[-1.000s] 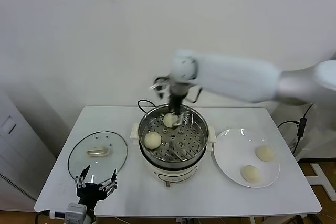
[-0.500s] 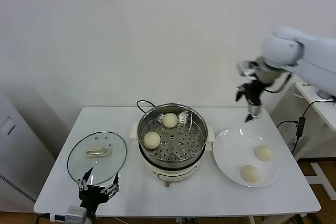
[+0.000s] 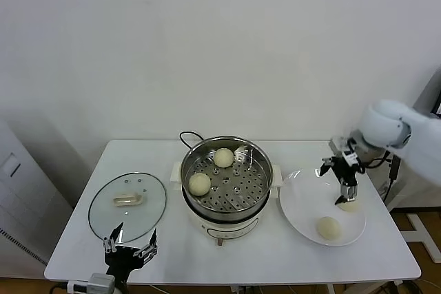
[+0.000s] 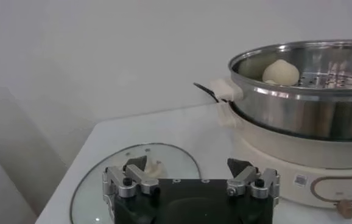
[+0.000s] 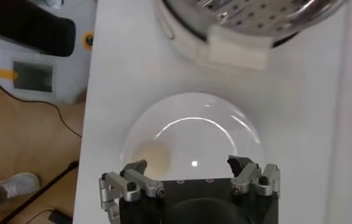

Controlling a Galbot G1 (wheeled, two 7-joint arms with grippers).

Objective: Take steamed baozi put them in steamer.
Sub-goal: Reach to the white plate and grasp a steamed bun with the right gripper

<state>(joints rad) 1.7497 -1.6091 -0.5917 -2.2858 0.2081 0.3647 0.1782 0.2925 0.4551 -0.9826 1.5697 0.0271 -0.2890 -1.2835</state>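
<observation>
Cream-white round baozi [image 3: 349, 204] lay on the white plate [image 3: 300, 204], right of the steel steamer [image 3: 227, 175], directly beneath the right gripper [image 3: 342, 182], fingers apart; the left gripper [image 3: 128, 249] waited open, near-left.

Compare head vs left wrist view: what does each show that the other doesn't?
Head only: right pincer, open, above a bun on the plate; a second plate bun; a second bun in the steamer.
Left wrist only: the small square label on the steamer base.
Both: steamer with the far bun, glass lid, left pincer open at the table's near edge.
</observation>
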